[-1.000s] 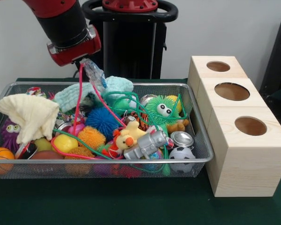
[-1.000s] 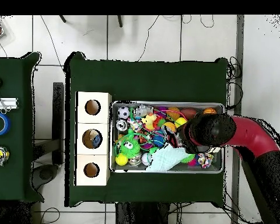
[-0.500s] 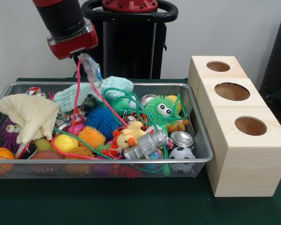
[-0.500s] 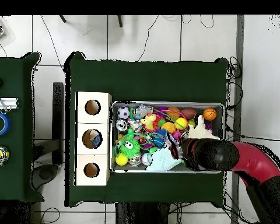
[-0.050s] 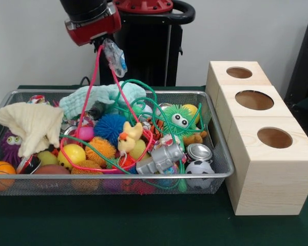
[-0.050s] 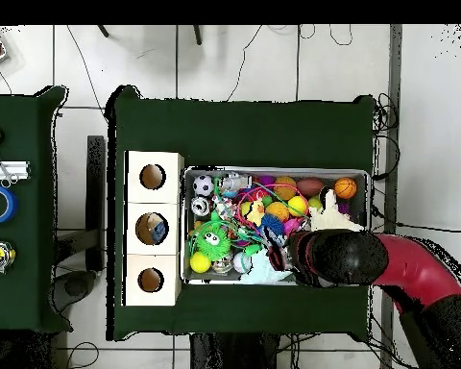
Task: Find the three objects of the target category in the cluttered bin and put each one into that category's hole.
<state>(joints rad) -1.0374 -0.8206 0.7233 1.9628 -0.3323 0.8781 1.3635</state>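
1. Pink cord now hangs taut from the gripper, which has risen from just above the wire bin to near the top of the front view and drifted toward the wooden box with three holes.
2. The gripper's fingers are pinched on the pink cord; a crumpled clear plastic bag dangles with it.
3. Lifting has dragged the clutter: the yellow duck toy now tilts upward inside the pink loop, and the green cord is pulled into higher arcs.
4. My reading is that the cord counts as a target item, but it is snagged on neighbours, so carrying it to a hole risks hauling other toys out.
5. The cord is thin, glossy and bright pink, running from the gripper down into a wide loop lying across the balls in the bin's middle.
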